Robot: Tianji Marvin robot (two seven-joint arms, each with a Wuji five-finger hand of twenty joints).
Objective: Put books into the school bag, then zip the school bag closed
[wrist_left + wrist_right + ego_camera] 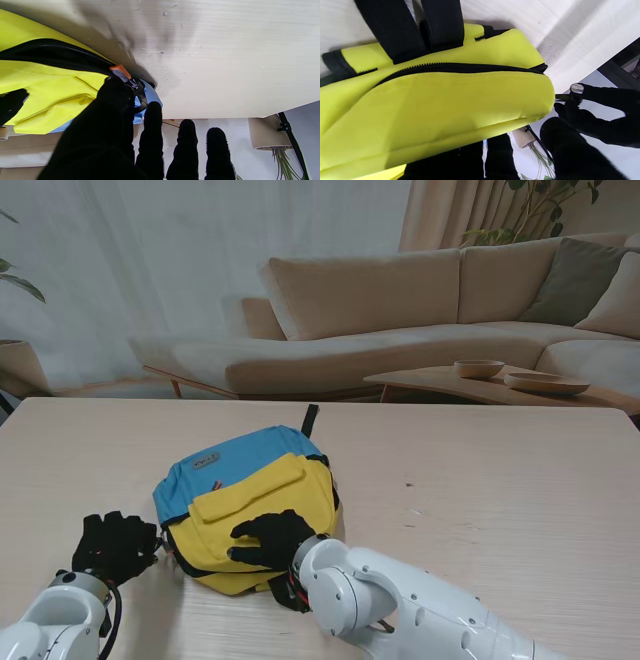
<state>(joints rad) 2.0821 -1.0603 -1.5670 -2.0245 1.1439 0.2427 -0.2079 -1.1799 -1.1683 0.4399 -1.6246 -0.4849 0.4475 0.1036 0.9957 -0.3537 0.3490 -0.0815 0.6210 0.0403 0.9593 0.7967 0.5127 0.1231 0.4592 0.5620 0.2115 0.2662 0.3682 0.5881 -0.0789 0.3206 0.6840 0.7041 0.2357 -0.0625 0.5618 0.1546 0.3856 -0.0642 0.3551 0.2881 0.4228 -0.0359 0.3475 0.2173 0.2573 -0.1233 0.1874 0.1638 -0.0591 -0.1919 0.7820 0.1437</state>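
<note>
I see matt woven cloth on the school bag (250,500), a pale wood-grain table (480,480), and fuzzy black knit gloving my left hand (112,140).

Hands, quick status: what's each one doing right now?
Left hand: part open at the zipper pull at the school bag's left end.
Right hand: open, lying flat on the bag's yellow front, gripping nothing.

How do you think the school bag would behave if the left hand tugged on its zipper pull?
The school bag looks soft, so its fabric would probably pucker. It might slide on the smooth table, though the right hand pressing on it should help. The left hand is part open at the zipper pull.
</note>
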